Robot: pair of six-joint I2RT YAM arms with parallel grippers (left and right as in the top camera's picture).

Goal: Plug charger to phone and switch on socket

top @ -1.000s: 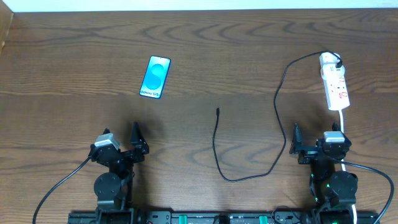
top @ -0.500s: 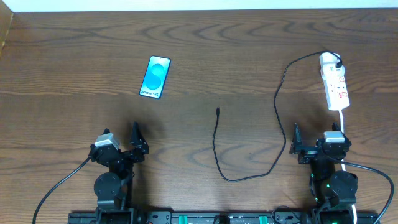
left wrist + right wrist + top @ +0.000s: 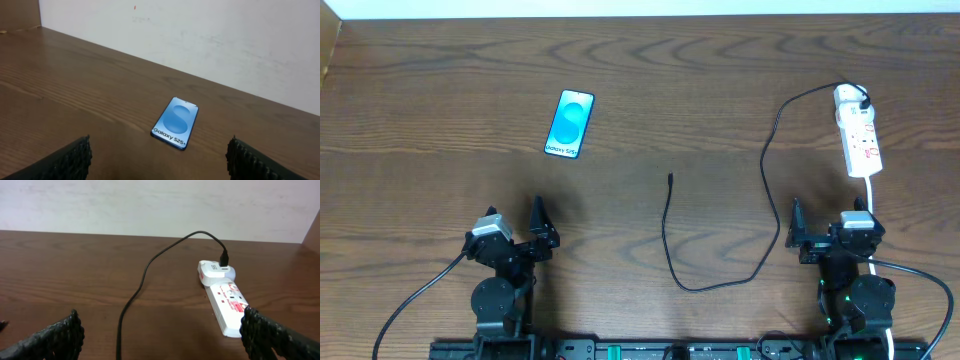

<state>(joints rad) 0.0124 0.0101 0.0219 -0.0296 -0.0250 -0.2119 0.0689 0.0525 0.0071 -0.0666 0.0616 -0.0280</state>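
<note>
1. At the near edge of the table [image 3: 440, 60] both arms sit parked. The left gripper [image 3: 157, 162] is spread wide with nothing in it, and the right gripper [image 3: 165, 340] is just as released and empty.
2. The phone [image 3: 569, 124] lies flat, screen up, somewhat left of centre and well apart from everything. The charger [image 3: 665, 225] loops towards us mid-table, then sweeps back right to the socket [image 3: 858, 135], where its far end already sits in a white adapter [image 3: 212, 271].
3. As we read it, nothing is done yet, and the step in hand is fetching the loose tip [image 3: 670, 178].
4. To do it well, we'd come straight down and pinch the stiff plug body just behind the tip, not the limp cord, so the tip pokes out in front. The other arm should brace the phone, since a slick slab on smooth wood will likely skate when pushed.
5. The cable is thin, black and floppy.
6. The phone is a slim glossy rectangle with rounded corners and a bright blue face.
7. The socket is a narrow white plastic bar with red-orange marks.
8. The table is dark wood with a streaky grain.
9. The gripper pads [image 3: 70, 159] are black and ribbed, which should hold a small plug well.
</note>
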